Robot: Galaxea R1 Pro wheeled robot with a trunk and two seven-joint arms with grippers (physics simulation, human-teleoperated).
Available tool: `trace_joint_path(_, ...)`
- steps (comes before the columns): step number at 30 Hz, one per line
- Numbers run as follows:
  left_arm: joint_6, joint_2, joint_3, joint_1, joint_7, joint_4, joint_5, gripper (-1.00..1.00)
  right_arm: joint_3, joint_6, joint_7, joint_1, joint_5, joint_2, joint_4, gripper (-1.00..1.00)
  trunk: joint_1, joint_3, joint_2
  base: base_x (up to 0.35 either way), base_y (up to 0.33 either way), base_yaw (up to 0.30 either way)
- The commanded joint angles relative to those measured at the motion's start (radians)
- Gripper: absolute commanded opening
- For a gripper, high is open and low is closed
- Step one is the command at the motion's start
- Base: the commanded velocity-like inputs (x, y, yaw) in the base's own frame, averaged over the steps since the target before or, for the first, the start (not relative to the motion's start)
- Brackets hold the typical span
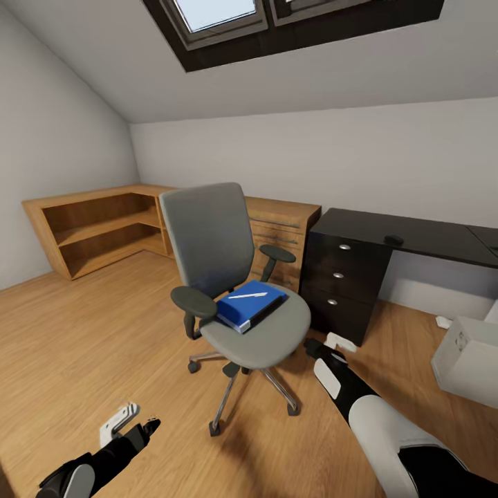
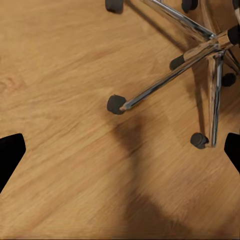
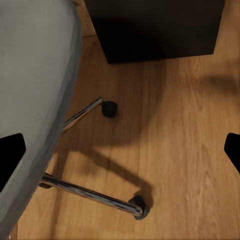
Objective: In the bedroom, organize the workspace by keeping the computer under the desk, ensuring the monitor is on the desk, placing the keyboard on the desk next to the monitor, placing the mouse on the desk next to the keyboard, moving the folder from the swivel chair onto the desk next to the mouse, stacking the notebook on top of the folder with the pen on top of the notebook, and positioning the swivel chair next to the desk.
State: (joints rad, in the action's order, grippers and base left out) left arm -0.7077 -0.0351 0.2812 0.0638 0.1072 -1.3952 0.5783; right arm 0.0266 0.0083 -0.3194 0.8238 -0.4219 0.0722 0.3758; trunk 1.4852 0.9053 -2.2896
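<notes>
Wood floor (image 1: 83,332) is being lit under a sloped attic ceiling w/ skylight. Swivel chair (image 1: 228,277) is being used centre-room to carry blue folder (image 1: 249,304) w/ pen (image 1: 247,295); black desk (image 1: 408,238) far right. Both grippers, left (image 1: 128,423) & right (image 1: 332,346), are being held low, jaws apart.
</notes>
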Motion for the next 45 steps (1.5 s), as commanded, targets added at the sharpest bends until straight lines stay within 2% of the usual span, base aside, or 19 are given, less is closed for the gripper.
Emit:
trace_joint_path(1, -0.005, -0.001, -0.004, 0.001, 0.009, 0.002, 0.007, 1.00, 0.005, 0.001, -0.005, 0.000, -0.006, 0.000, 0.003, 1.00, 0.000, 0.001, 0.000, 0.000, 0.000, 0.000)
trace_joint_path(6, -0.002, -0.001, -0.028, 0.001, 0.010, 0.011, -0.007, 1.00, 0.022, 0.004, 0.001, -0.002, -0.007, 0.000, 0.007, 1.00, 0.000, 0.001, 0.000, 0.000, 0.000, 0.000)
trace_joint_path(7, 0.000, -0.003, -0.053, 0.001, 0.011, 0.014, -0.020, 1.00, 0.024, 0.015, 0.144, -0.003, -0.011, -0.009, 0.007, 1.00, 0.000, 0.001, 0.000, 0.000, 0.000, 0.000)
trace_joint_path(8, 0.000, -0.003, -0.054, 0.001, 0.011, 0.014, -0.020, 1.00, 0.024, 0.017, 0.163, -0.003, -0.012, -0.010, 0.007, 1.00, 0.000, 0.001, 0.000, 0.000, 0.000, 0.000)
trace_joint_path(10, 0.001, -0.003, -0.058, 0.001, 0.011, 0.015, -0.022, 1.00, 0.023, 0.051, 0.244, -0.003, -0.015, -0.014, 0.005, 1.00, 0.000, 0.001, 0.000, 0.000, 0.000, 0.000)
trace_joint_path(12, 0.001, -0.003, -0.059, 0.001, 0.011, 0.015, -0.023, 1.00, 0.023, 0.064, 0.264, -0.003, -0.017, -0.015, 0.006, 1.00, 0.000, 0.001, 0.000, 0.000, 0.000, 0.000)
trace_joint_path(24, 0.002, -0.005, -0.061, 0.001, 0.011, 0.015, -0.023, 1.00, 0.023, 0.078, 0.297, -0.004, -0.019, -0.014, 0.000, 1.00, 0.000, 0.001, 0.000, 0.000, 0.000, 0.000)
trace_joint_path(45, 0.003, -0.005, -0.068, 0.001, 0.006, 0.024, -0.025, 1.00, 0.023, 0.110, 0.304, -0.005, -0.020, -0.001, -0.053, 1.00, 0.000, 0.001, 0.000, 0.000, 0.000, 0.000)
